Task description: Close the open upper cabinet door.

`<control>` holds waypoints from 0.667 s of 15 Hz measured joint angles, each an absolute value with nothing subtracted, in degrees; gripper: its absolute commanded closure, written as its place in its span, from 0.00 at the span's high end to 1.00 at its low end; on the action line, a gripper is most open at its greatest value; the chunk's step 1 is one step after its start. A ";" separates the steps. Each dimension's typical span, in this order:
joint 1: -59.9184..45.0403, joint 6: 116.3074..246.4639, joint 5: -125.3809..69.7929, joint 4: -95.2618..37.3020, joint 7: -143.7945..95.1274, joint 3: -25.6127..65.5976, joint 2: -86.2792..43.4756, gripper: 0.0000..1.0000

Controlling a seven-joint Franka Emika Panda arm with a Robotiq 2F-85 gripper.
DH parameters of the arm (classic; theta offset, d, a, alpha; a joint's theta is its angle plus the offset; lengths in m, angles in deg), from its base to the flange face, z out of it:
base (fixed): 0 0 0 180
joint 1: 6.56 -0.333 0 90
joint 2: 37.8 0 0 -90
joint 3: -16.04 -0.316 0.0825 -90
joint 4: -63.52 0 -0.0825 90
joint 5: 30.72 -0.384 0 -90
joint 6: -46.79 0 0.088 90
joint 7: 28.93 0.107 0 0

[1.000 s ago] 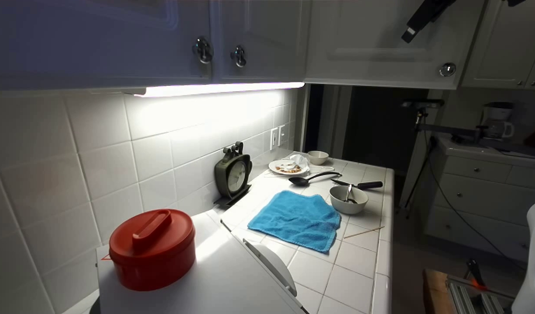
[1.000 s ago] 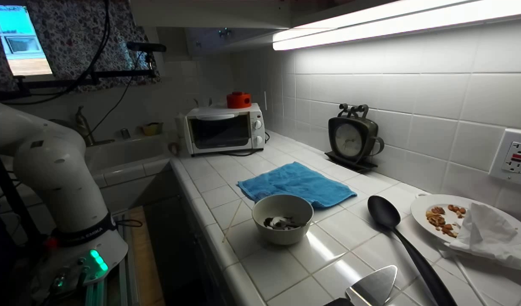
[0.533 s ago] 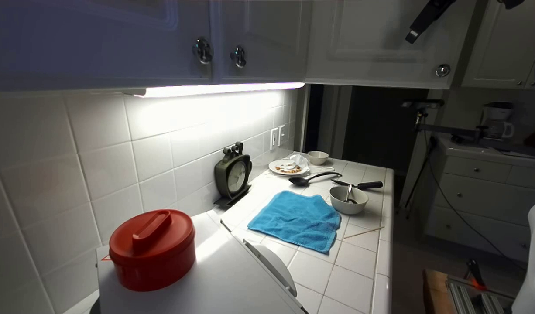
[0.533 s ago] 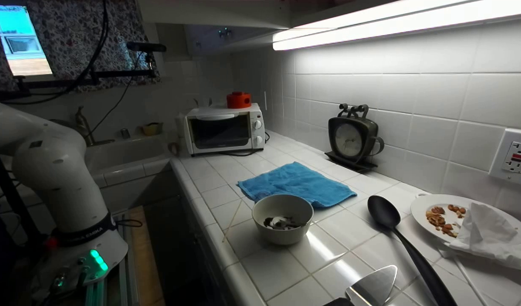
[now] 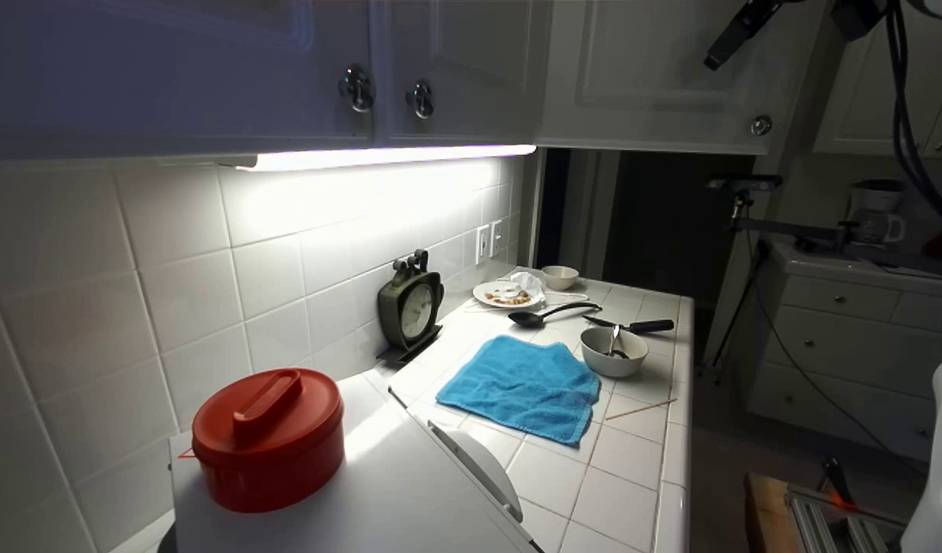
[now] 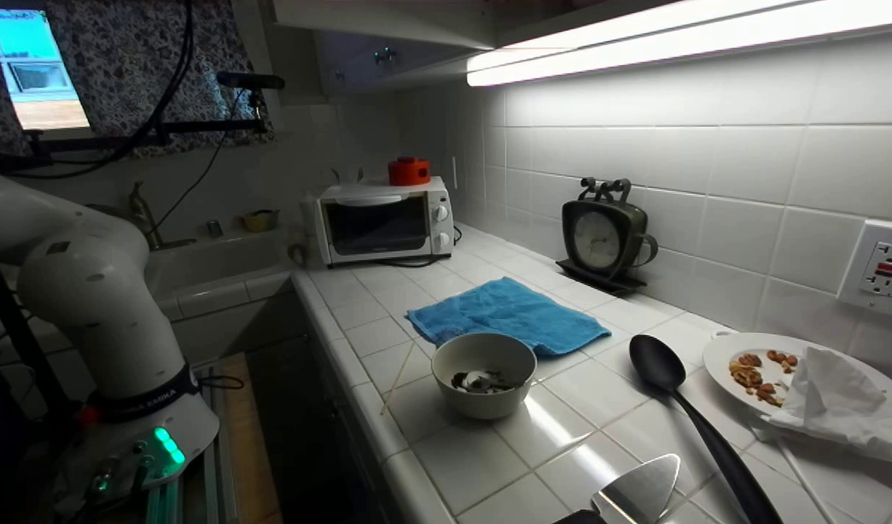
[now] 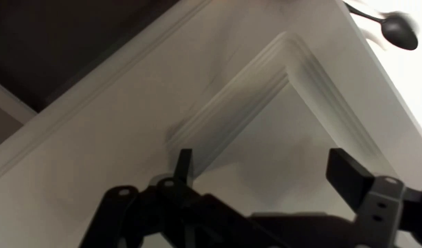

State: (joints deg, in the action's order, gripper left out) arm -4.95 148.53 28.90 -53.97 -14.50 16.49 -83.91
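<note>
At upper right in an exterior view, the moulded white upper cabinet door (image 5: 648, 73) bears a round, shiny knob (image 5: 761, 125). The gripper (image 7: 261, 163) has its blocky fingers (image 7: 348, 179) spread.

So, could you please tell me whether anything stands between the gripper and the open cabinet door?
Nothing visible does: in the wrist view, the open gripper faces the bare door directly; whether they touch is unclear.

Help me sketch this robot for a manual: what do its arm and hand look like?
The Franka Panda arm is white with rounded segments; a dark collar shows EMIKA in pale capitals, above green lights on the white base. The Robotiq hand is mostly black, with blocky fingertips and a grey, two-holed link. Black cables hang nearby.
</note>
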 measured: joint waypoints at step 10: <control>-2.90 162.32 40.62 -58.99 -8.69 22.60 -84.78 1.00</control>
